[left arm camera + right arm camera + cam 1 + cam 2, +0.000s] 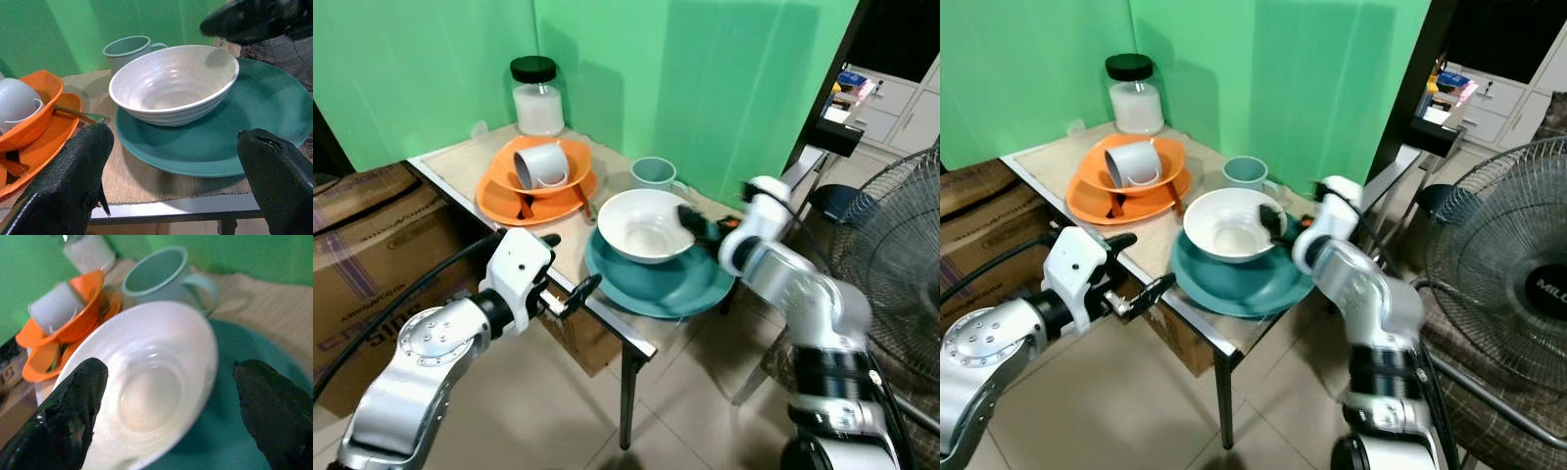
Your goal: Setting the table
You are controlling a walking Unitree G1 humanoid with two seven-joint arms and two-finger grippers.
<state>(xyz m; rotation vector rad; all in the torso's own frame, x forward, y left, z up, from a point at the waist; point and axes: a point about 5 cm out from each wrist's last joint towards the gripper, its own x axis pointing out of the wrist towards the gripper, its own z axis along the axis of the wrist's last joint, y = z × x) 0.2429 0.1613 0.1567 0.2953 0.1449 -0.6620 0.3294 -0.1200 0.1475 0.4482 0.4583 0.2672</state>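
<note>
Glazed white and faintly ribbed, the bowl [646, 225] sits on a teal plate [658, 277] at the near edge of the table [450, 166], with the right gripper [697, 223] at its right rim, fingers spread wide, one black finger [63, 416] to each side of the bowl's hollow in the right wrist view and neither clearly touching it. The left gripper [570, 294] waits just off the table edge, its jaws also wide, bowl and plate standing straight ahead between its fingers [68, 181] but well short of them. The bowl looks like stiff, fairly heavy ceramic, slick under its glaze and liable to chip or slide on the smooth plate; its thin flared rim looks the likeliest place to pinch, one finger inside and one outside. The plate is broad, shallow and matt teal, resting on a woven beige mat [146, 183]. Beyond the right jaws stands a pale green mug [161, 276]; farther off, an orange bowl [548, 166] on an orange plate [499, 201] cradles a tipped white cup [540, 164], beside a dark-lidded glass jar [537, 95] of white contents.
</note>
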